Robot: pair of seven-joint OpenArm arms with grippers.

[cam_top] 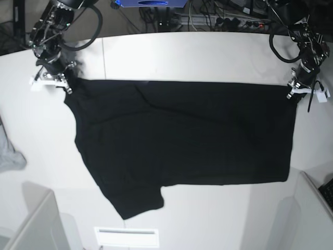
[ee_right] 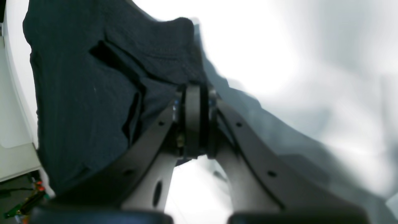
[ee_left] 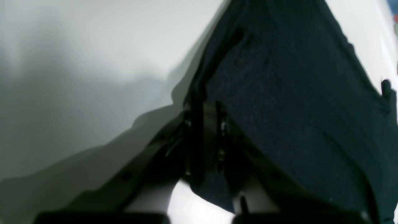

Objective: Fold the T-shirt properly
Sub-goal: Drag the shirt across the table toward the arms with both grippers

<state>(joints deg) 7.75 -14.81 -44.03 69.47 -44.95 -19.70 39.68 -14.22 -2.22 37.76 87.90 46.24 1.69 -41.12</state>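
The black T-shirt [cam_top: 182,140] is stretched across the white table, plain side up, with no print showing. One sleeve hangs toward the front left. My right gripper [cam_top: 67,86] is shut on the shirt's far left corner; its wrist view shows the jaws closed on the black cloth [ee_right: 93,93]. My left gripper [cam_top: 291,94] is shut on the far right corner; its wrist view shows the cloth [ee_left: 295,109] pinched between the closed jaws. Both grippers hold the far edge taut between them.
A small grey cloth [cam_top: 9,156] lies at the left edge. White trays stand at the front left [cam_top: 31,224] and front right [cam_top: 312,208]. Cables and a blue box [cam_top: 151,2] lie behind the table.
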